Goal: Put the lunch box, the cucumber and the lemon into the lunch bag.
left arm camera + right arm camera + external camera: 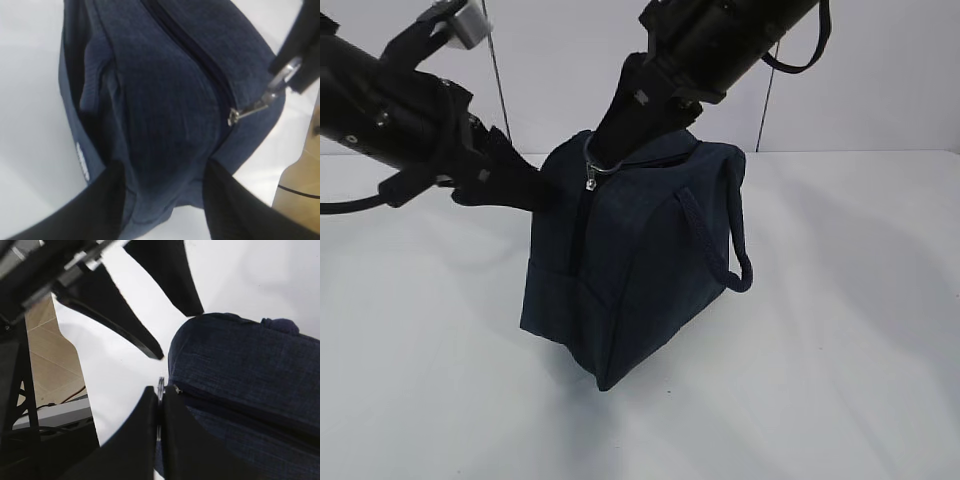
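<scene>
The dark navy lunch bag (pixel 640 270) stands in the middle of the white table. Its zipper (pixel 190 55) runs closed along the top as far as the slider (pixel 234 116). My left gripper (pixel 162 167) straddles the bag's near end, closing with the fabric (pixel 165 100) between both fingers. My right gripper (pixel 160 390) is shut on the metal ring pull (pixel 160 384) at the bag's top edge (pixel 592 165). The lunch box, the cucumber and the lemon are out of view.
A loop handle (pixel 720 250) hangs down the bag's right side. The white table (pixel 840 380) spreads around the bag. The table's edge, with floor and a stand beyond it (pixel 45 390), shows in the right wrist view.
</scene>
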Tool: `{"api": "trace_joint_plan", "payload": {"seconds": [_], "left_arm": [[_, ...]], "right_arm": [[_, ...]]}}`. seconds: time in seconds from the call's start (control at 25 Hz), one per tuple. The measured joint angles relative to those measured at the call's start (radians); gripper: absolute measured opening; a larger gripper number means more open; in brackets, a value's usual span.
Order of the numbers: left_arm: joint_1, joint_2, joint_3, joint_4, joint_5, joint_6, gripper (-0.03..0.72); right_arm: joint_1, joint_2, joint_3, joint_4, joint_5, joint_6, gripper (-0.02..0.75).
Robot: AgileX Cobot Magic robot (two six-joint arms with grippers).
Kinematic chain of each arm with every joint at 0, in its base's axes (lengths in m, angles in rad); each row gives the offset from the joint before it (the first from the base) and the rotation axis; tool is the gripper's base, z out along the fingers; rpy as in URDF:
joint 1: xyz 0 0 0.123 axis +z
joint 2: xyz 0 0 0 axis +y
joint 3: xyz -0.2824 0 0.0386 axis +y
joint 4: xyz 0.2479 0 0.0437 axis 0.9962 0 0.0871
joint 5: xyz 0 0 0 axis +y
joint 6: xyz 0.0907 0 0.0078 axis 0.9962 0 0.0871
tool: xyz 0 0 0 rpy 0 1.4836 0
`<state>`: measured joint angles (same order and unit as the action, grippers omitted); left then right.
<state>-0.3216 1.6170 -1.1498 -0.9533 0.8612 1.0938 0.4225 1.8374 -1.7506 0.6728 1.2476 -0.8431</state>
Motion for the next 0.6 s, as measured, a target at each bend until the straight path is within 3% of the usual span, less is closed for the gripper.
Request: {"api": "trace_joint_plan", "payload": {"seconds": [0.24, 0.6], "left_arm": [[0.0, 0.051, 0.0, -0.105, -0.012, 0.108, 0.314], [0.0, 0.088, 0.0, -0.132, 0.007, 0.143, 0.013]], "right_arm": [[0.0, 0.001, 0.0, 0.002, 0.0, 0.0, 0.008], [-0.001, 0.004, 0.0, 0.002, 0.0, -0.002, 0.008]]}}
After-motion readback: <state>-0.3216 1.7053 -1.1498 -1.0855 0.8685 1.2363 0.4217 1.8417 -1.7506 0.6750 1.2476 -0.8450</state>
